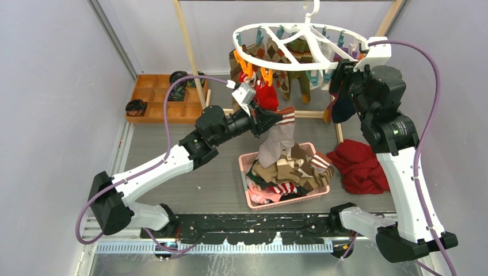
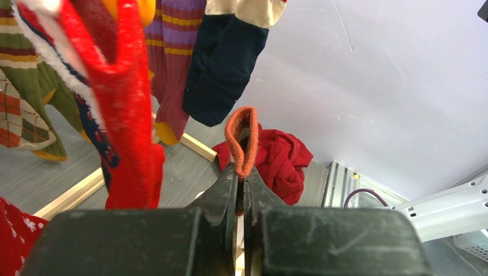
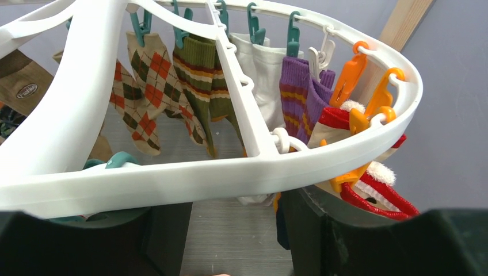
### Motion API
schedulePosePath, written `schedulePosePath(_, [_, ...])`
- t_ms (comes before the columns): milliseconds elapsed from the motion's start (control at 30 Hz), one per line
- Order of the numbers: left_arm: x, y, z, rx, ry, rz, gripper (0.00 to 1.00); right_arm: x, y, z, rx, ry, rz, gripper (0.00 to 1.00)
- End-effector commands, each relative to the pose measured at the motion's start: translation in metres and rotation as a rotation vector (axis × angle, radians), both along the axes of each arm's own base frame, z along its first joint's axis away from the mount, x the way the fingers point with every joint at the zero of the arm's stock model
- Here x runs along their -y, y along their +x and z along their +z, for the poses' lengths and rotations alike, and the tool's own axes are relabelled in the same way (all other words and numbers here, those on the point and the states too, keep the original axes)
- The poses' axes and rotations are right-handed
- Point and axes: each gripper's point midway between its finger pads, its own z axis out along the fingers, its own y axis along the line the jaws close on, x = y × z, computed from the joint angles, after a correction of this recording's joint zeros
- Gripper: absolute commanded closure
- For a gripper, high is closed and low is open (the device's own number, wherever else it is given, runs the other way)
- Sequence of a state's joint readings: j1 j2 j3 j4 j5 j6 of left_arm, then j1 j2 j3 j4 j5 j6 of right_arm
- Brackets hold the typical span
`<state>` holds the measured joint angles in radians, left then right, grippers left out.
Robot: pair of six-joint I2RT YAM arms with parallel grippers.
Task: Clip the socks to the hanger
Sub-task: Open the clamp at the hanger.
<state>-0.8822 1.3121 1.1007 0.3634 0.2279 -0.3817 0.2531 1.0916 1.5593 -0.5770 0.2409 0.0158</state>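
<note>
hanging socks block the way under the hanger

White hanger, orange pegs, teal pegs; brown argyle sock; purple-yellow striped sock; orange-cuffed sock.

The left arm reaches from its base at the near left up and inward toward the middle, forearm raised. The left gripper is pinched tight on the cuff of a sock. The right arm rises almost upright from its base at the near right, its wrist bent inward at the top. The right gripper has its fingers standing well apart.
</note>
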Motion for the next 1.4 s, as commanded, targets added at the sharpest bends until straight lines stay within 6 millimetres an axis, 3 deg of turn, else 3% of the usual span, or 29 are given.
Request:
schedulePosePath(0, [-0.006, -0.005, 0.029, 0.072, -0.065, -0.006, 1.0, 0.003, 0.001, 0.025, 0.104, 0.016, -0.012, 0.42])
schedulePosePath(667, [0.0, -0.004, 0.032, 0.06, -0.079, -0.026, 1.0, 0.014, -0.012, 0.027, 0.13, -0.041, -0.037, 0.41])
schedulePosePath(933, [0.002, -0.004, 0.033, 0.051, -0.085, -0.035, 1.0, 0.013, -0.012, 0.025, 0.127, -0.04, -0.035, 0.62])
schedulePosePath(1033, [0.002, -0.004, 0.033, 0.048, -0.085, -0.035, 1.0, 0.013, -0.012, 0.023, 0.123, -0.04, -0.036, 0.64])
schedulePosePath(1133, [0.002, -0.005, 0.033, 0.049, -0.086, -0.036, 1.0, 0.013, -0.011, 0.022, 0.119, -0.038, -0.034, 0.62])
schedulePosePath(1267, [0.002, -0.005, 0.033, 0.046, -0.086, -0.036, 1.0, 0.012, -0.009, 0.021, 0.114, -0.04, -0.034, 0.47])
schedulePosePath(1367, [0.002, -0.005, 0.033, 0.048, -0.087, -0.035, 1.0, 0.012, -0.006, 0.018, 0.105, -0.044, -0.033, 0.45])
